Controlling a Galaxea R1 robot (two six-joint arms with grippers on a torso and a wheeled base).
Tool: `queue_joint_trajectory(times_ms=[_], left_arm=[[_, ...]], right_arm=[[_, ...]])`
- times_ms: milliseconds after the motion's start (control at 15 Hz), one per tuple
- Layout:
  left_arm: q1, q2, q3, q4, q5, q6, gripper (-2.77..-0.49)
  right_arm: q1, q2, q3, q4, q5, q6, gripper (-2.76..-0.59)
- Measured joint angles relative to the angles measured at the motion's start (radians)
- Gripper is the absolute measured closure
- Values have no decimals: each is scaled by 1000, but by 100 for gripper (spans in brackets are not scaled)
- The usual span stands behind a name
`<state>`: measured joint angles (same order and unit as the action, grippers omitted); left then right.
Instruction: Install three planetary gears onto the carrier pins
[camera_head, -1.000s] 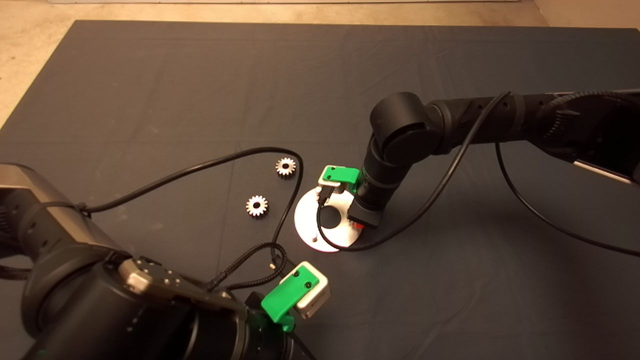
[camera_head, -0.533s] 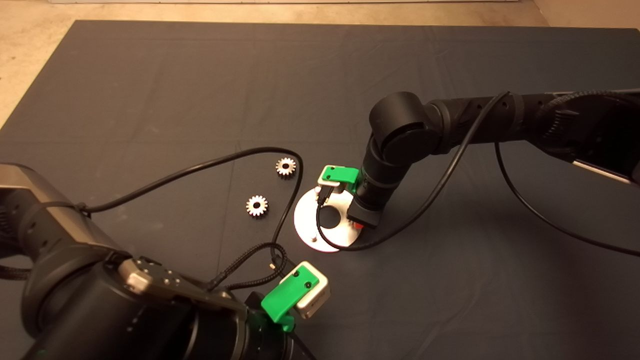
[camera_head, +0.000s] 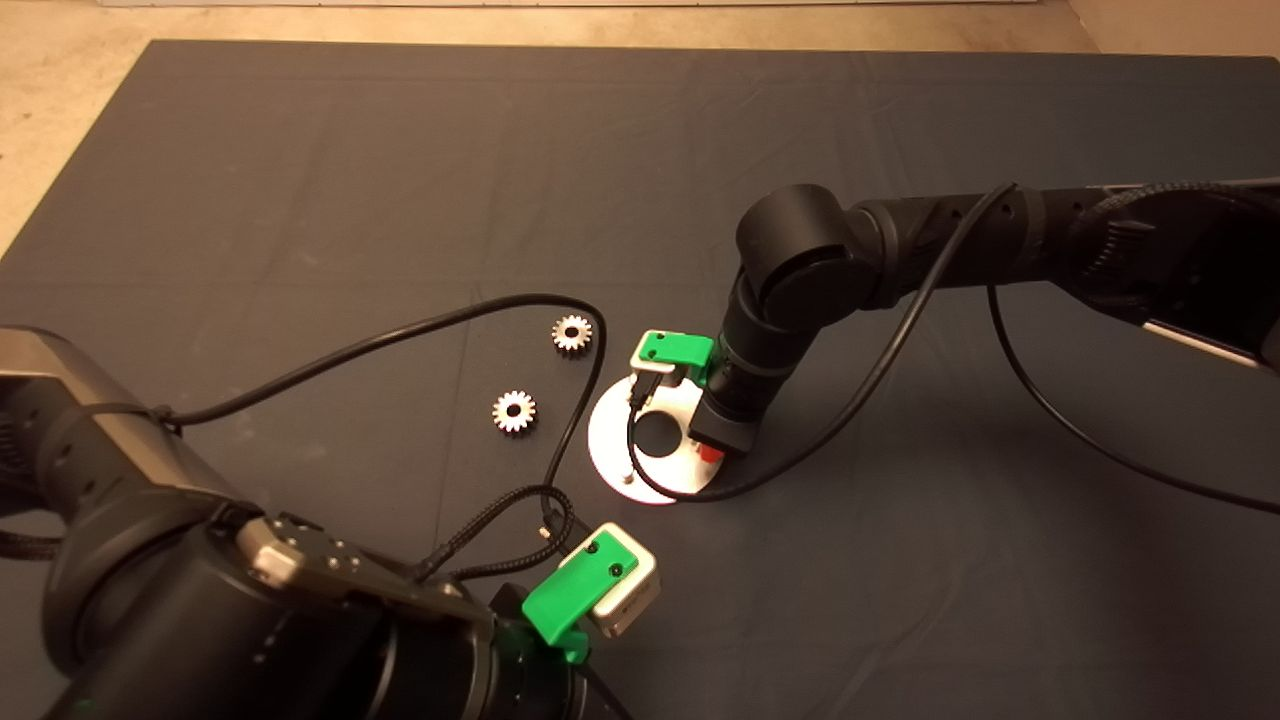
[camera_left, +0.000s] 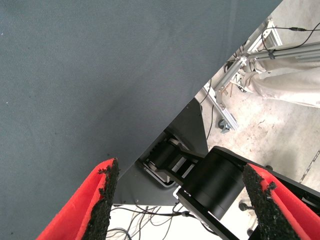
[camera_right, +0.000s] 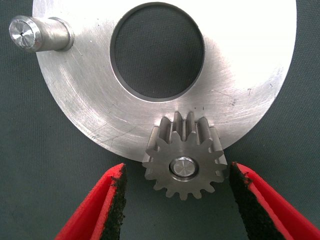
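In the right wrist view one planetary gear (camera_right: 184, 157) sits on a carrier pin (camera_right: 181, 167) at the rim of the pale metal disc (camera_right: 240, 65). My right gripper (camera_right: 177, 172) is open, with a finger on each side of that gear and a gap to both. Another carrier pin (camera_right: 35, 34) stands bare on the disc. Two more planetary gears (camera_head: 572, 333) (camera_head: 514, 411) lie flat on the mat, left of the disc (camera_head: 612, 440). The left gripper (camera_left: 182, 180) hangs open at the mat's near edge, parked at the lower left (camera_head: 590, 590).
A black cable (camera_head: 420, 328) from the left arm loops across the mat between the loose gears and the disc. A second cable (camera_head: 680, 495) curls around the disc's near side. Beyond the mat edge, the left wrist view shows the robot's base and metal frame legs (camera_left: 225, 100).
The right gripper has opened over the disc. The loose gears, the disc and the left arm have not moved.
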<state>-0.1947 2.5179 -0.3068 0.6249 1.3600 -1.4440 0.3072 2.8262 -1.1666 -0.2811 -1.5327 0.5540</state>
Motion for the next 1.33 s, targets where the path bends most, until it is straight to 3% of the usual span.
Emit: queue_joint_trajectory(times_ms=[133,333,533,733,867,1000,1067,1133,1267,1333], left_arm=[[0,0,0,0,0,0,-173],[0,-2,0,0,0,0,-173],[0,-2,0,0,0,0,-173],[0,-2,0,0,0,0,-173],[0,-2,0,0,2,0,-173],[0,-2,0,0,3,0,-173],[0,-4,0,0,7,0,-173],[0,-5,0,0,11,0,-173],[0,-5,0,0,17,1,-173],[0,-5,0,0,33,2,-173]], right_arm=[[0,-23,25,0,6,1,-168],[0,-100,109,0,2,13,-188],[10,-184,257,1,8,73,-209],[70,-345,429,0,8,182,-220],[85,-499,575,0,28,259,-220],[96,-665,679,0,59,308,-220],[98,-742,708,0,83,322,-220],[98,-799,727,0,124,334,-220],[97,-866,760,0,241,350,-220],[97,-887,776,0,281,357,-220]])
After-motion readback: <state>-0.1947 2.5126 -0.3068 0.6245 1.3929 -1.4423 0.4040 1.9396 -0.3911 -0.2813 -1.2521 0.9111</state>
